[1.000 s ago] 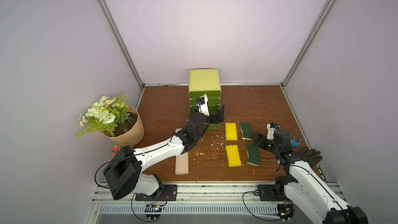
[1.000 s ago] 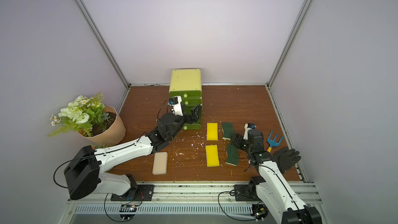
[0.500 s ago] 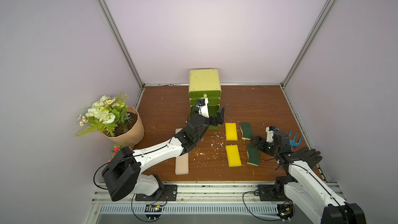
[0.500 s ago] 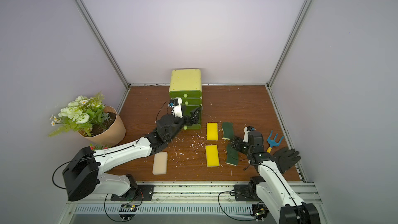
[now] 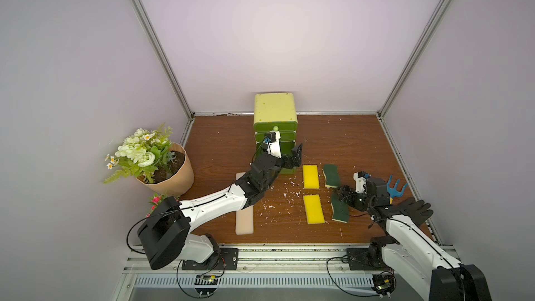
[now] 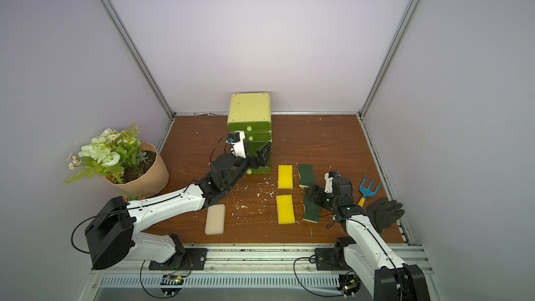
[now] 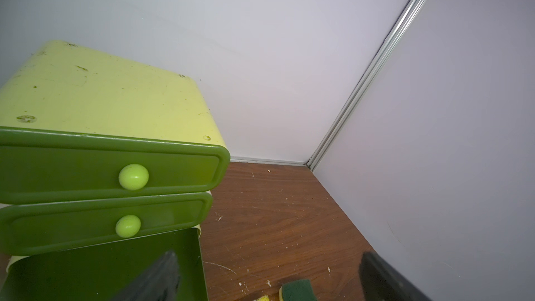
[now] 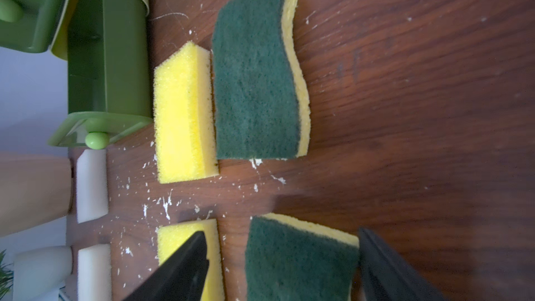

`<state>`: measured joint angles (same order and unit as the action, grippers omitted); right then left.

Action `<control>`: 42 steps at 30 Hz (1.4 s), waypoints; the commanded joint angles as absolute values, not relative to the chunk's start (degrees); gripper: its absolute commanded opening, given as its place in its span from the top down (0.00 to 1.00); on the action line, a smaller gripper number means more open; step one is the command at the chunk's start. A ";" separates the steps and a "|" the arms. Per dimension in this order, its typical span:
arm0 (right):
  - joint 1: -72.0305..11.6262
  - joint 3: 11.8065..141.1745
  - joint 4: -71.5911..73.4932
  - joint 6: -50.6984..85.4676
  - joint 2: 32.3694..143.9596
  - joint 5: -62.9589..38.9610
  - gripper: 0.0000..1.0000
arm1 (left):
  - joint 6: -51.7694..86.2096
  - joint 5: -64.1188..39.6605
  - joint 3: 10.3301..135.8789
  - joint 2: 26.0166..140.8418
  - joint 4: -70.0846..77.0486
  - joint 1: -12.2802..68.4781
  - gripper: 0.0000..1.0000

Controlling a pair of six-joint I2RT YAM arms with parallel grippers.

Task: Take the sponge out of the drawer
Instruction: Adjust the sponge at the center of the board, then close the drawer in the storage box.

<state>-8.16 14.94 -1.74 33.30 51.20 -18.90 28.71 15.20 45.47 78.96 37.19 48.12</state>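
Brown wooden table (image 5: 341, 140), booth of pale walls. Left arm is reaching forward, high and long; left gripper (image 5: 292, 157) is hanging spread wide at the pulled-out bottom drawer (image 7: 101, 262), one finger (image 7: 156, 276) over it. Right arm is bending inward; right gripper (image 8: 280, 235), jaws spread, is straddling the green sponge (image 8: 301, 262). That sponge is lying flat on the table, right of the drawer, just beside a yellow sponge (image 5: 314, 208).

readable text: none | labels, brands: none | numbers, signs: none — all views
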 commanded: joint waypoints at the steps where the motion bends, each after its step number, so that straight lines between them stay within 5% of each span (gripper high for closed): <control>1: -8.02 14.58 1.81 35.41 51.94 -23.60 0.15 | 27.91 14.41 45.09 79.48 38.62 47.62 0.00; 22: -10.36 22.59 3.09 31.03 52.12 -17.88 0.15 | 31.00 10.55 41.34 74.33 33.19 39.79 0.00; 42: -42.18 35.61 15.86 3.91 71.17 7.37 0.01 | 32.43 11.13 34.18 66.06 33.40 33.14 0.00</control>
<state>-39.62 32.73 12.97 11.42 69.14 0.71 31.97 10.68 34.70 67.40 32.75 34.02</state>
